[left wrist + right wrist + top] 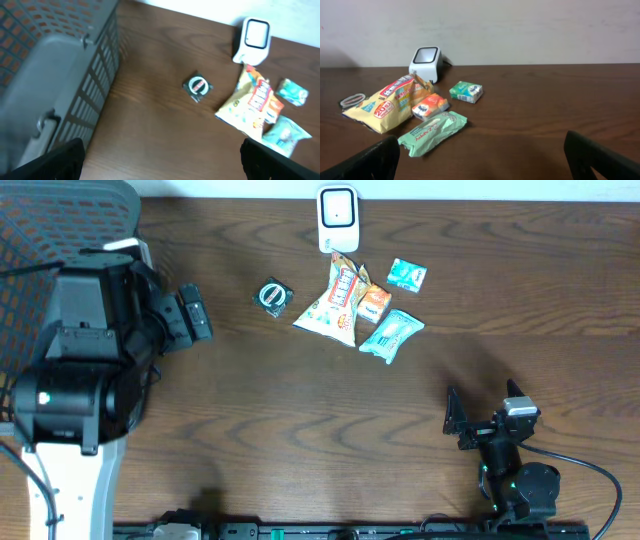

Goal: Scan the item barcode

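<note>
Nothing is picked yet: both arms' jaws stand released and empty. The snack bag (336, 302) lies just before the scanner (338, 218); next, reach and grasp it.

Print on the yellow snack bag (333, 305) is reading too unclear to make out. The grey basket (55, 75) is running off the left wrist picture's edge. Only dark fingertips (600, 157) are showing in the right wrist view's bottom corners.

We saw snack packets clustered just below the white barcode scanner (337, 218): a yellow chip bag (334, 303), an orange packet (374, 303), two teal ones
</note>
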`<move>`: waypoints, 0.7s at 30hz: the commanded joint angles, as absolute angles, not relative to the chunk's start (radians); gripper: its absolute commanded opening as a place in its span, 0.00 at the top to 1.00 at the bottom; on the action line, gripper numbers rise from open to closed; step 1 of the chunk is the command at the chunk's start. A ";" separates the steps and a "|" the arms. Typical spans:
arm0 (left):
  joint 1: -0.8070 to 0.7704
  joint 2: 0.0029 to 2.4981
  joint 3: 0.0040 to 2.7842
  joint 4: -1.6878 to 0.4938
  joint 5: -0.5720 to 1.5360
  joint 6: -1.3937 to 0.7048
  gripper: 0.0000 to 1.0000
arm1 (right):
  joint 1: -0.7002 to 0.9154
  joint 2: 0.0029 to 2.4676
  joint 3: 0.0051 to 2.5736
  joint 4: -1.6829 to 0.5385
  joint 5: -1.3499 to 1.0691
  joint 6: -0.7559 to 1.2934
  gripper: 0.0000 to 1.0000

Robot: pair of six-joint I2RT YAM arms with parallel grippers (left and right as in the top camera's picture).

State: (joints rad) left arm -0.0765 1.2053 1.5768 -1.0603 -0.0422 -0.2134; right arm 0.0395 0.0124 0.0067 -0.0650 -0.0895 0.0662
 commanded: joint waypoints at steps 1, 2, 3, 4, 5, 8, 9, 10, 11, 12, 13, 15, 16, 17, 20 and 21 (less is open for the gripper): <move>-0.057 1.272 1.586 -1.043 -0.084 -0.223 0.02 | 0.037 0.009 0.006 -0.070 -0.085 0.054 0.01; -0.055 1.293 1.586 -1.035 -0.083 -0.223 0.02 | 0.037 0.009 0.006 -0.070 -0.084 0.054 0.01; -0.054 1.311 1.586 -1.029 -0.083 -0.223 0.02 | 0.037 0.009 0.006 -0.070 -0.084 0.054 0.01; -0.054 1.330 1.586 -1.024 -0.083 -0.223 0.02 | 0.037 0.009 0.006 -0.070 -0.085 0.054 0.01; -0.054 1.351 1.586 -1.022 -0.083 -0.223 0.02 | 0.037 0.009 0.006 -0.070 -0.084 0.054 0.01; -0.054 1.400 1.586 -1.026 -0.083 -0.223 0.02 | 0.037 0.009 0.006 -0.070 -0.084 0.054 0.01; -0.054 1.412 1.586 -1.027 -0.084 -0.222 0.02 | 0.037 0.009 0.006 -0.070 -0.084 0.054 0.01; -0.054 1.424 1.586 -1.026 -0.092 -0.218 0.02 | 0.037 0.009 0.006 -0.070 -0.084 0.054 0.01; -0.054 1.433 1.586 -1.023 -0.115 -0.219 0.02 | 0.037 0.009 0.006 -0.070 -0.084 0.054 0.01; -0.054 1.438 1.586 -1.022 -0.142 -0.219 0.02 | 0.037 0.009 0.006 -0.070 -0.084 0.054 0.01; -0.054 1.442 1.586 -1.023 -0.187 -0.219 0.02 | 0.037 0.009 0.006 -0.070 -0.084 0.054 0.01; -0.054 1.442 1.586 -1.023 -0.239 -0.219 0.02 | 0.037 0.009 0.006 -0.070 -0.085 0.054 0.01; -0.054 1.442 1.586 -1.023 -0.248 -0.219 0.02 | 0.037 0.009 0.006 -0.070 -0.085 0.054 0.01; -0.054 1.441 1.586 -1.025 -0.249 -0.219 0.02 | 0.037 0.009 0.006 -0.070 -0.085 0.054 0.01; -0.054 1.441 1.586 -1.066 -0.252 -0.218 0.02 | 0.037 0.009 0.006 -0.070 -0.084 0.054 0.01; -0.054 1.441 1.586 -1.088 -0.260 -0.219 0.02 | 0.037 0.009 0.006 -0.070 -0.085 0.054 0.01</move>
